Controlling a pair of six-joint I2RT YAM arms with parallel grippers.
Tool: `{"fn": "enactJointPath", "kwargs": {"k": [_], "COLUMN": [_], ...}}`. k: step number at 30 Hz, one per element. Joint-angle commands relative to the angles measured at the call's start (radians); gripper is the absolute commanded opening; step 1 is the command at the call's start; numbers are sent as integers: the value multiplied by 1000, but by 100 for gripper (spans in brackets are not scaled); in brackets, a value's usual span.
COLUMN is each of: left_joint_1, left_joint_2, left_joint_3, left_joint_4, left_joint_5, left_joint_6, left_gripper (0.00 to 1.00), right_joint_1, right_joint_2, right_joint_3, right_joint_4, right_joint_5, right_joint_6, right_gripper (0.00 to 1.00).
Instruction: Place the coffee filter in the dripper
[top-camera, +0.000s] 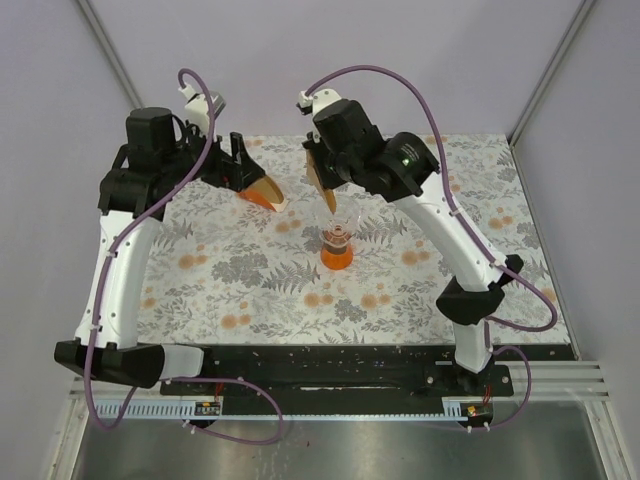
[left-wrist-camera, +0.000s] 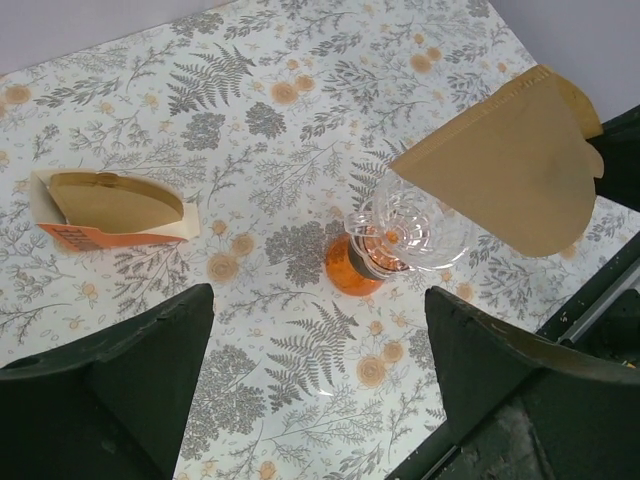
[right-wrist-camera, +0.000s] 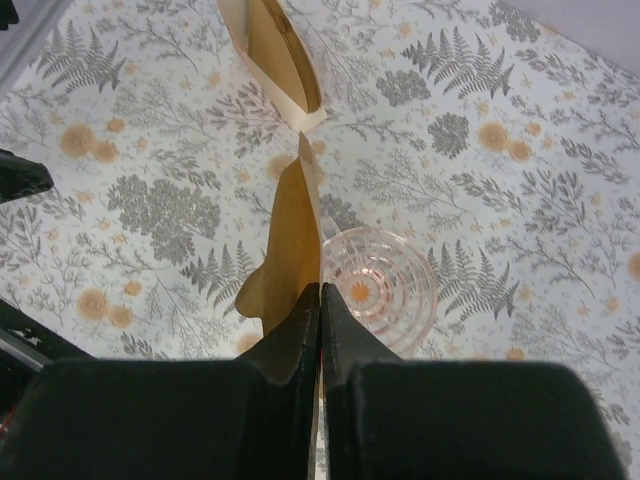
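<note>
– Tan paper, thin and matte, is pinched between the right fingers (right-wrist-camera: 300, 320). They are dark, pressed fully together, and only the sheet sits in the seam.

– Is that the coffee filter (right-wrist-camera: 290, 240)?

– Yes. The right wrist camera sees it edge-on. The left wrist camera shows its full shape: a flat fan with a curved outer edge, narrowing to a point.

– Where does it hang?

– It is up in the air, with its narrow end by the rim of the dripper (left-wrist-camera: 405, 235). It is not inside the cone. Whether paper touches plastic I cannot tell.

– And the dripper?

– It has a clear ribbed funnel and a glossy orange rounded base, and it stands upright near the middle of the counter (top-camera: 230, 280).

– What about the left fingers (left-wrist-camera: 185, 320)?

– They are spread wide with nothing between them, raised over the far left of the counter.

– Is anything near them?

– An orange wedge-shaped holder (left-wrist-camera: 110, 210) with cream sides, packed with more tan papers. It lies well apart from the dripper.

– What is the surface like?

– It is a white cloth printed with grey ferns and small orange flowers, and it lies smooth. Pale grey walls with slim metal posts enclose it, and a dark rail and a metal strip run along the near edge.
</note>
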Motion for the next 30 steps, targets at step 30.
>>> {"fn": "enactJointPath", "kwargs": {"k": [30], "left_joint_1": [-338], "left_joint_2": [96], "left_joint_3": [-69], "left_joint_4": [124], "left_joint_5": [-206], "left_joint_6": [-251], "left_gripper": [86], "right_joint_1": [-144], "right_joint_2": [70], "right_joint_3": [-104], "right_joint_4": [-386], "right_joint_5": [-117], "right_joint_6": [57], "right_gripper": [0]}}
